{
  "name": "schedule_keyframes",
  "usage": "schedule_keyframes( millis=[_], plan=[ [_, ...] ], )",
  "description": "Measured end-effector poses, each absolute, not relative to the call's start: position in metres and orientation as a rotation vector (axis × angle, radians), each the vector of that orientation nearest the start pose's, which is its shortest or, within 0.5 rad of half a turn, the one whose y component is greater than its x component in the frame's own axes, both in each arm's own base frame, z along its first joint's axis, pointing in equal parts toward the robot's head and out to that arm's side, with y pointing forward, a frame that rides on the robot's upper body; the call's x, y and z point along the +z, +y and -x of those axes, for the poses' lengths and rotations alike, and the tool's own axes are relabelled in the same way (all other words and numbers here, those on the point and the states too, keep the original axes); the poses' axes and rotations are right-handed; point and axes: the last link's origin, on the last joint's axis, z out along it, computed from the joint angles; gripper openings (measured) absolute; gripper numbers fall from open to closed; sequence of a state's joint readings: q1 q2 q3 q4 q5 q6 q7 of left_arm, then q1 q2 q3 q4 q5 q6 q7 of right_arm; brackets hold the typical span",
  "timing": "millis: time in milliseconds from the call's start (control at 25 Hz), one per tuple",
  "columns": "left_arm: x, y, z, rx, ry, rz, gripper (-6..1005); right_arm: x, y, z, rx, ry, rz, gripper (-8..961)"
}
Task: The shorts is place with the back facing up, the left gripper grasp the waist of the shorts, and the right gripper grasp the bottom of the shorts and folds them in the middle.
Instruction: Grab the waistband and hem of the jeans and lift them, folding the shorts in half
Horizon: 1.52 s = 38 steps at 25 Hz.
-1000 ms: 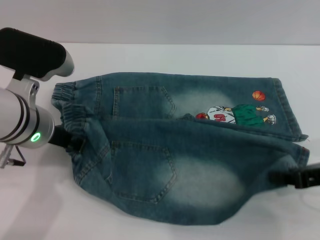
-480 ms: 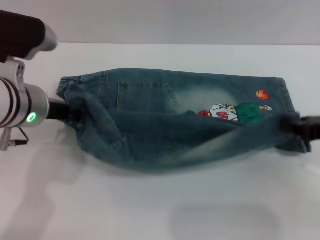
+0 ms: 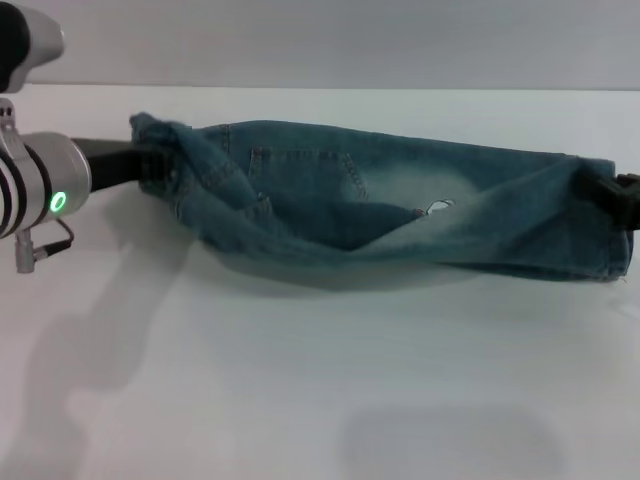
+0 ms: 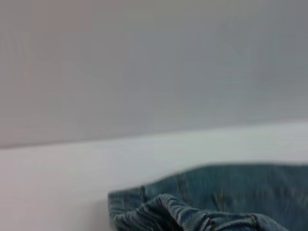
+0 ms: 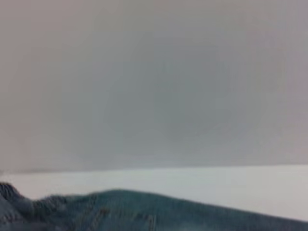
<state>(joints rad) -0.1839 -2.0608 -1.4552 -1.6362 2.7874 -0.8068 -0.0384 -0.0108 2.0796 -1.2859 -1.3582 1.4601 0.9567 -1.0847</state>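
Shorts (image 3: 400,215) lie on the table (image 3: 300,400), long axis left-right, near leg lifted and carried toward the far one. Left gripper (image 3: 140,165) pinches the waist (image 3: 165,140); right gripper (image 3: 615,195) appears clamped on the hem (image 3: 600,235), fingers mostly hidden. Patch nearly covered, no readable text.

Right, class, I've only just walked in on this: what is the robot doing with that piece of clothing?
The robot is folding a pair of denim shorts lengthwise on a white table. The left gripper holds the waist of the shorts and the right gripper holds the bottom of the shorts. The near half is lifted and carried over the far half, sagging in between, so the fold is nearly closed and the cartoon patch is almost covered.
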Motion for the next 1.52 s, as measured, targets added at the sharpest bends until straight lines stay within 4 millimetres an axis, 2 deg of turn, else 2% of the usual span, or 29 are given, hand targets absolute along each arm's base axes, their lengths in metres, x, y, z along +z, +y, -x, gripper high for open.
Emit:
schedule_keyframes(
  millis=[160,400,920,1520],
  plan=[
    [0.022,0.357,0.198,-0.292,-1.026,1.907,184,0.05,0.301,-0.287,0.748,1.068,2.06,95],
    [0.021,0.363,0.198,-0.368,-1.026,1.887,184,0.051,0.299,-0.299,0.786,1.029,2.019,99],
    [0.011,0.38,0.203,-0.464,-1.028,1.856,182,0.07,0.296,-0.35,0.919,1.089,1.725,109],
    [-0.001,0.396,0.203,-0.435,-1.026,1.881,181,0.07,0.306,-0.359,0.93,1.127,1.676,121]
  ],
)
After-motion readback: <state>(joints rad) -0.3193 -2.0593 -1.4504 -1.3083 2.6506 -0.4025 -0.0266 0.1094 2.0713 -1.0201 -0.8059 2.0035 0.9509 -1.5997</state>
